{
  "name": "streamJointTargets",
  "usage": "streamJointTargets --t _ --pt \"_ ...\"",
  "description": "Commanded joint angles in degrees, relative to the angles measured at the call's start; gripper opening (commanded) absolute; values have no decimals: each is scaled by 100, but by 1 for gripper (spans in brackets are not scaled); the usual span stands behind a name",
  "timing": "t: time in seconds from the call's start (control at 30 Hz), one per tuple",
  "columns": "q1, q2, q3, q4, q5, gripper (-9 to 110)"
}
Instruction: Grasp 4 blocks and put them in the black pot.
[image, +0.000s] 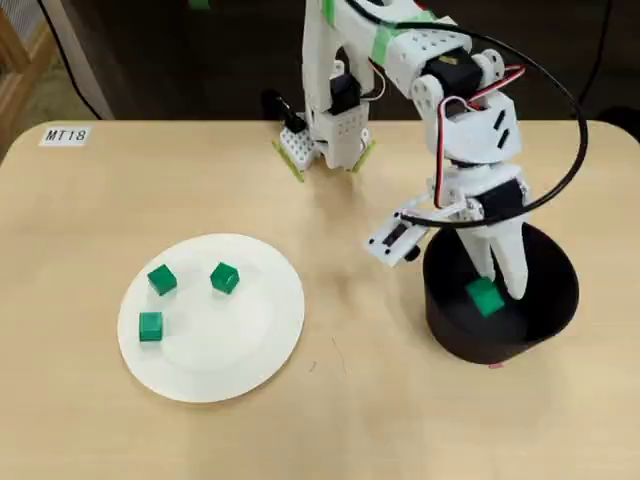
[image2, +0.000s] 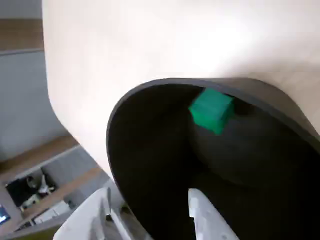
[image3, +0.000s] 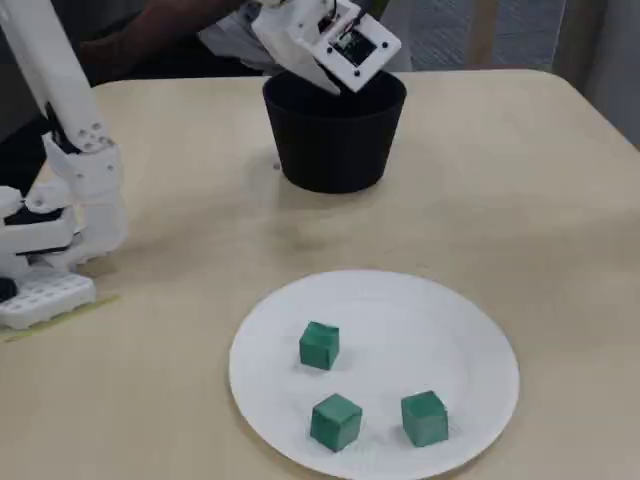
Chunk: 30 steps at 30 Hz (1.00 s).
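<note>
While our open, empty gripper (image2: 150, 210) hangs over the big black round pot (image: 555, 310), we see three small green cubes (image: 162, 280) far left on the flat white plate (image: 270, 340).

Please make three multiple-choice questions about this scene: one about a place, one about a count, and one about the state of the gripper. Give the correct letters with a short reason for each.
1. Where is the gripper?
A. above the white plate
B. over the black pot
C. beside the arm's base

2. How many green blocks lie on the white plate?
A. one
B. three
C. four

3. What is the gripper's state?
A. open, holding nothing
B. shut on a block
C. shut on the plate

Answers: 1 B, the overhead view shows it reaching into the black pot. 2 B, three blocks sit there; a fourth block is inside the pot. 3 A, the wrist view shows its fingers apart and empty.
</note>
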Motion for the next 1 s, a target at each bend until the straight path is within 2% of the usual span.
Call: streamJointTargets --t 0.0,0.07,0.2,0.43,0.53,0.63,0.8,0.97 --pt "44 352 -26 88 26 12" --pt "211 519 -79 264 0 -2" --pt "1354 1248 -141 765 -185 -2" --pt "5063 1846 -26 1441 -1143 -2" --pt "6091 1380 -53 1441 -1512 -2" --pt "6557 905 -88 1450 -1635 -2" --pt "6706 360 -237 1362 -1318 -2" --pt "6486 -1116 -1784 1934 -1573 -2"
